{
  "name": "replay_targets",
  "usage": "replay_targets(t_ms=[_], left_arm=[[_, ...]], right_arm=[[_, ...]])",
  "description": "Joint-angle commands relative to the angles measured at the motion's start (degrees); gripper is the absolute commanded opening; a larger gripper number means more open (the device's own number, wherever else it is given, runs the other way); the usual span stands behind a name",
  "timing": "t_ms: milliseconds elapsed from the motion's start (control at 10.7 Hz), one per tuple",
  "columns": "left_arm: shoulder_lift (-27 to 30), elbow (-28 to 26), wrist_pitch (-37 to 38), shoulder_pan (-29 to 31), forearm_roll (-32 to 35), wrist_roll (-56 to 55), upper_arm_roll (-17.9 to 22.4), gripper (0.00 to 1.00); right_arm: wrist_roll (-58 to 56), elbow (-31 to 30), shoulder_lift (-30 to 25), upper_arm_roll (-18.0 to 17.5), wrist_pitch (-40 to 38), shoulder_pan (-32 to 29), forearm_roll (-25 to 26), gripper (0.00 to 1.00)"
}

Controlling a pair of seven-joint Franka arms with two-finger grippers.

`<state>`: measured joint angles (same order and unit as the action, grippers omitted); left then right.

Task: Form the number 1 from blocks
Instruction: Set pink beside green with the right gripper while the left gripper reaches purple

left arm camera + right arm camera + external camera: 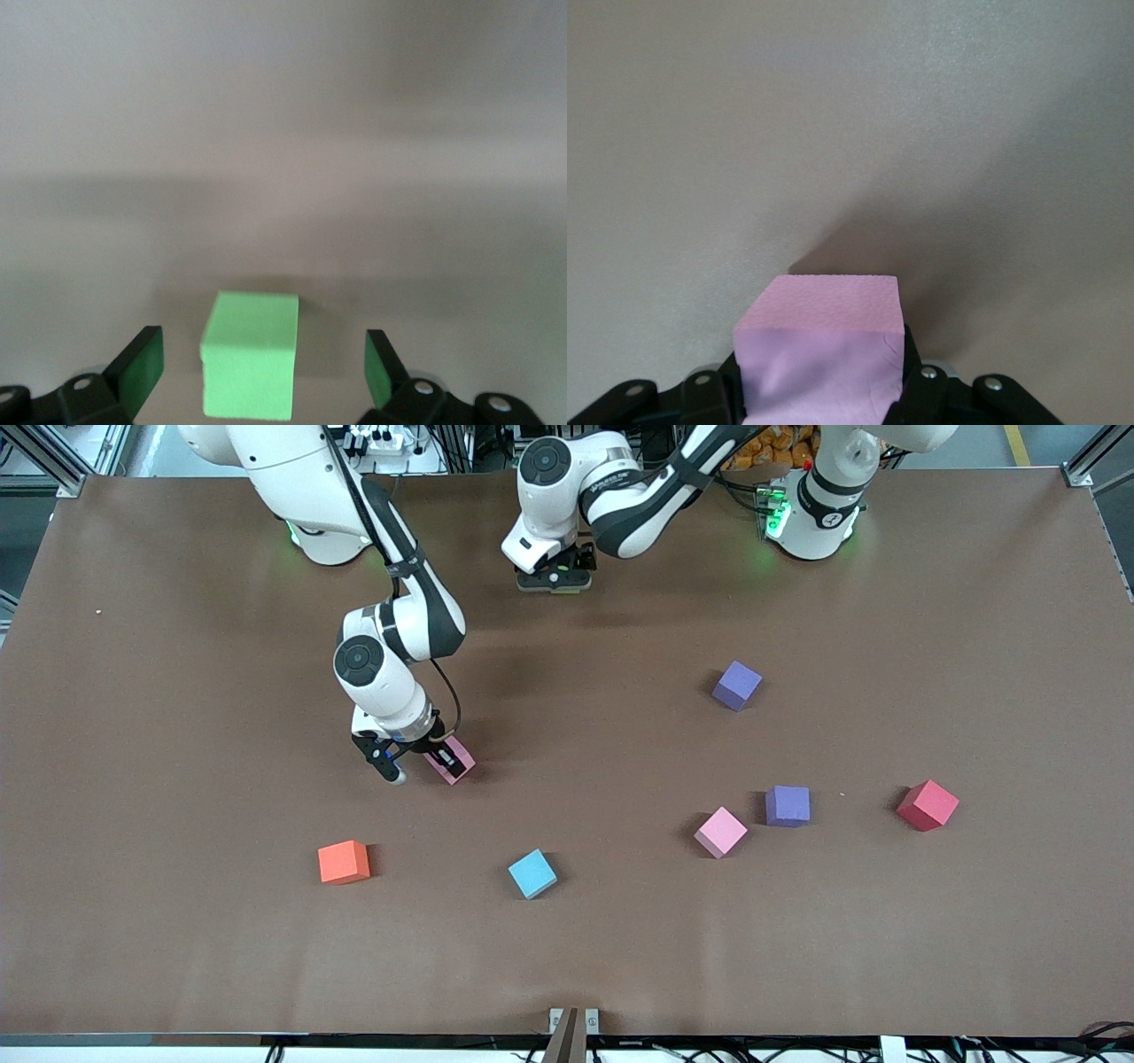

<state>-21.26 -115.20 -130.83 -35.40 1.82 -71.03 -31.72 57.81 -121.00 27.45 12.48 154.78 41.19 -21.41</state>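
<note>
While my right gripper (423, 764) sits left of centre in the front frame, its fingers are clamped on a pink block (822, 354) low at the table. My left gripper (264, 376), at top centre, has fingers apart, with a green block (250, 352) between them, untouched. A second pink block (721, 832) lies at lower right, well apart.
</note>
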Motion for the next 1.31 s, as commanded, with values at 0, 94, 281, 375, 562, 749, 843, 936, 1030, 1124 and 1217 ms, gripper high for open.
replay_targets(t_ms=[0,94,281,375,562,749,843,936,1030,1124,1217], left_arm=[[4.11,-0.37,1.80,7.32,-1.12,1.60,0.08,1.00],[4.99,-0.37,1.80,11.71,-1.12,1.42,0.26,1.00],[4.74,1.28,1.89,14.13,-0.94,1.86,7.43,1.00],[3.87,2.86,1.89,14.22,-0.86,3.69,11.56,1.00],[2.19,4.90,1.80,14.39,-0.59,10.44,19.12,1.00],[2.19,2.98,3.11,14.83,-0.59,13.45,23.36,1.00],[2.54,2.36,4.86,16.14,-0.59,14.16,25.12,1.00],[2.37,1.57,5.14,16.76,-0.59,16.77,27.31,1.00],[2.63,-0.53,4.88,16.85,-0.59,17.50,28.98,1.00],[3.59,-2.38,4.88,17.12,-1.29,17.24,30.13,1.00],[4.99,-4.83,4.79,17.47,-1.56,17.07,30.93,1.00]], right_arm=[[-4.17,-2.04,-3.71,0.08,-0.52,0.73,-0.74,0.49],[-7.33,-4.05,-5.90,0.09,-0.18,3.17,-0.39,0.50],[-8.77,-5.04,-8.11,0.00,-0.09,8.53,2.41,0.50],[-8.68,-4.95,-8.29,-0.87,-0.18,10.56,6.17,0.50],[-7.72,-5.47,-10.13,-5.87,-0.88,11.45,12.25,0.50],[-4.66,-5.83,-11.45,-10.18,-1.93,12.33,16.29,0.50],[-1.24,-5.74,-11.89,-11.59,-3.59,13.38,20.23,0.50],[2.79,-5.74,-12.24,-13.43,-5.78,13.57,24.27,0.50],[5.62,-5.74,-12.33,-15.10,-7.80,13.66,26.05,0.50],[6.34,-5.91,-12.07,-16.16,-8.35,13.74,26.16,0.50],[8.18,-5.92,-11.38,-16.44,-8.61,14.96,26.16,0.51]])
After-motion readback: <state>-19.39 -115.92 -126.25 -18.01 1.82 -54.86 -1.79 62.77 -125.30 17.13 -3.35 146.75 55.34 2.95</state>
